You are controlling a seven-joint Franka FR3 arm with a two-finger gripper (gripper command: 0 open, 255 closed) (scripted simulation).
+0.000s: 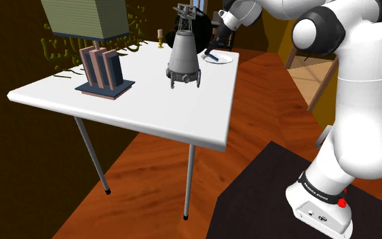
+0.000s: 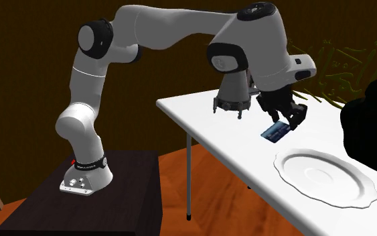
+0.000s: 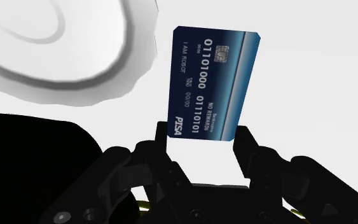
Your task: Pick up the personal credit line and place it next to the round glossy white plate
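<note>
From behind the stand, the shoulder camera looks down over the table. The second faces back across the table, close in. The wrist camera hangs just above it. All catch the white plate.

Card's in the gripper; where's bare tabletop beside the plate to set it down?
Bare table lies under the card, between the plate and the grey cone model. A wider bare stretch runs from the model to the table's edge. Crowded: around the model's legs.
</note>
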